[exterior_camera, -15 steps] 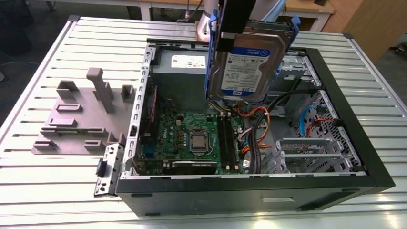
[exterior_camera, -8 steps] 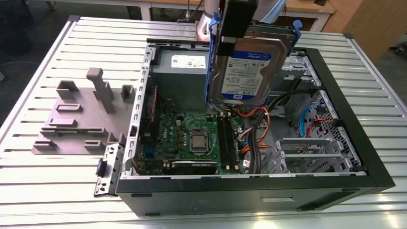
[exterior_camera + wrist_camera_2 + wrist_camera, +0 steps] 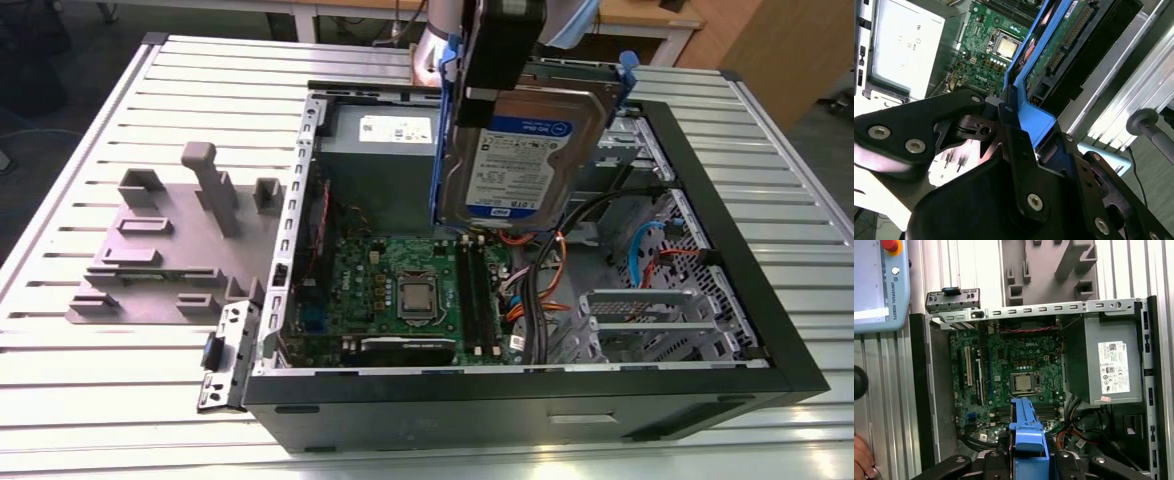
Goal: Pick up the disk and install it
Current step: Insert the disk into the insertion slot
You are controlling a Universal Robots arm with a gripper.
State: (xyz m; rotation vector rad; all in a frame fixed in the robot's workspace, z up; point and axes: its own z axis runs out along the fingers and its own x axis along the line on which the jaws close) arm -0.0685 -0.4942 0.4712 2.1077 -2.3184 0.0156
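- The claw [image 3: 497,95] is clamped on the top blue rail of the disk [image 3: 523,150].
- The disk hangs above the open computer case [image 3: 534,410] on the desk [image 3: 94,400].
- Its long axis is near vertical, its label facing the near side.

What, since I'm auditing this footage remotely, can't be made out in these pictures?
- Exterior view: the gripper is cut off by the top edge; its body covers the top of the disk.
- Exterior view: the disk hides part of the computer case interior.
- First wrist view: the disk shows edge-on, label unseen; a hand is cut by the corner.
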